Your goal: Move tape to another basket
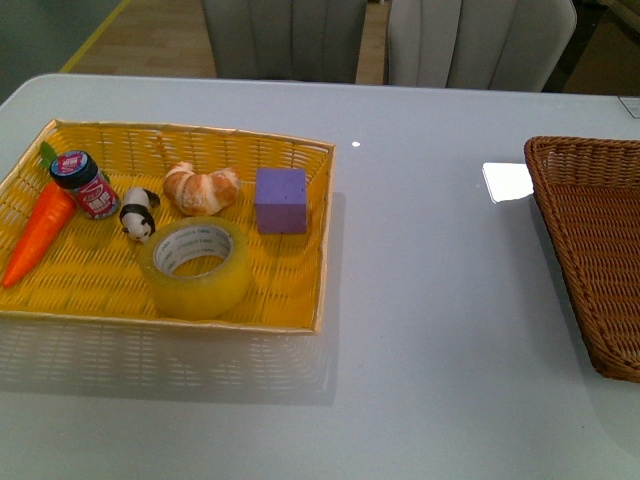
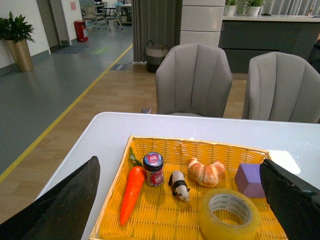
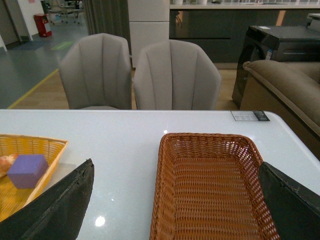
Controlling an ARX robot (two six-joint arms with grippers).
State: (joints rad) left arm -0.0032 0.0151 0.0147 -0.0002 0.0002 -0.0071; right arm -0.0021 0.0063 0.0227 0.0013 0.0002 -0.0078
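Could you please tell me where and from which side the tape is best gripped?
From above, across its wall: one finger down the open core, one outside. The tape lies flat in the yellow basket, hole up, so its rim is exposed. Probably take the right-hand wall; the panda crowds the far left and the basket's near rim sits close.

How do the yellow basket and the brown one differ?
The yellow basket is bright yellow; the brown basket is dark brown. The yellow basket holds the tape, carrot, purple cube and more; the brown basket shows nothing inside. Both are woven rectangular trays on the white table.
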